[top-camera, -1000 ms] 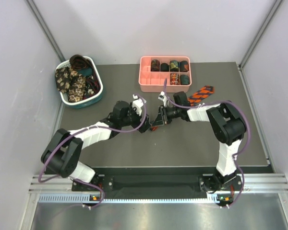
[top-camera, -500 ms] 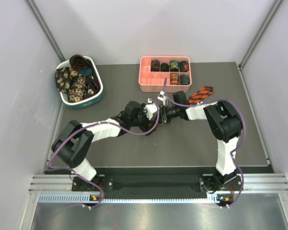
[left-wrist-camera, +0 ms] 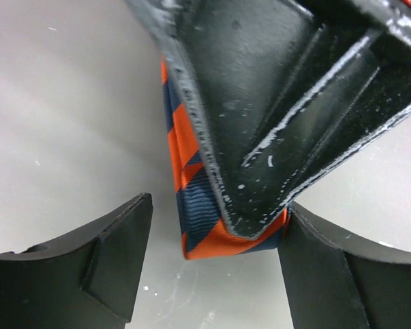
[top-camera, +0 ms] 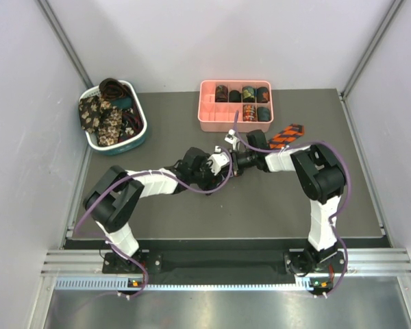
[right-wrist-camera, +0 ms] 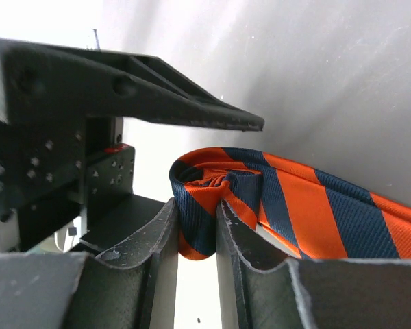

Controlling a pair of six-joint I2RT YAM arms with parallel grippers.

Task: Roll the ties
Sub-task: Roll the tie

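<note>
Rolled ties [top-camera: 243,94] partly fill the pink tray [top-camera: 216,125], loose ones [top-camera: 99,116] the basket [top-camera: 123,146]; right fingers [right-wrist-camera: 157,253] pinch the striped tie [right-wrist-camera: 288,205], left fingers [left-wrist-camera: 109,260] wide.

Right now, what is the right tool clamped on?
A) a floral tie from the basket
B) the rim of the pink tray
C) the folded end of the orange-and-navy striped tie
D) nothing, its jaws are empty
C: in the right wrist view the right tool has both fingers pressed against the folded end of the striped tie.

White arms [top-camera: 320,219] with black joints [top-camera: 325,179], purple cables [top-camera: 234,123], scuffed black fingers [right-wrist-camera: 140,274].
</note>
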